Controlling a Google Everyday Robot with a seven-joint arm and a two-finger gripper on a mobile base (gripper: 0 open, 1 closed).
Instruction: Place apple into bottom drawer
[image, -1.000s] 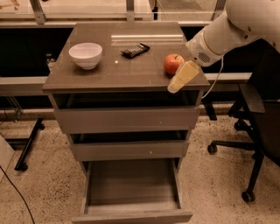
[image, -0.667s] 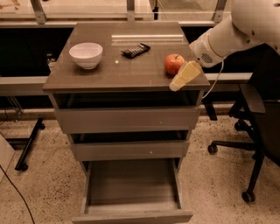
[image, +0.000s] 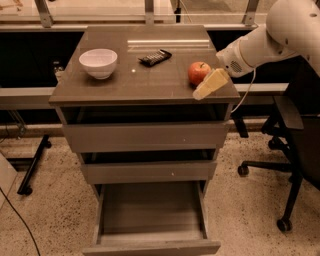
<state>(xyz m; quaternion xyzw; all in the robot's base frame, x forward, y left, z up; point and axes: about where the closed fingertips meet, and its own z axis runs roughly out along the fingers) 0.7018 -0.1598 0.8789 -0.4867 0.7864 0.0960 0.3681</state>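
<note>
The red-orange apple (image: 198, 73) sits on the cabinet top (image: 140, 80), near its right front corner. My gripper (image: 210, 84), cream-coloured at the end of the white arm (image: 260, 42), hangs just to the right of and in front of the apple, low over the cabinet's edge, and nothing shows in its grasp. The bottom drawer (image: 150, 212) is pulled out towards me and its grey floor is bare. The two drawers above it are pushed in.
A white bowl (image: 98, 62) stands on the left of the cabinet top and a small black device (image: 155, 57) lies at the back middle. A black office chair (image: 295, 150) stands right of the cabinet. A rail runs behind.
The gripper has shifted slightly beside the apple. The apple and the drawer have not moved.
</note>
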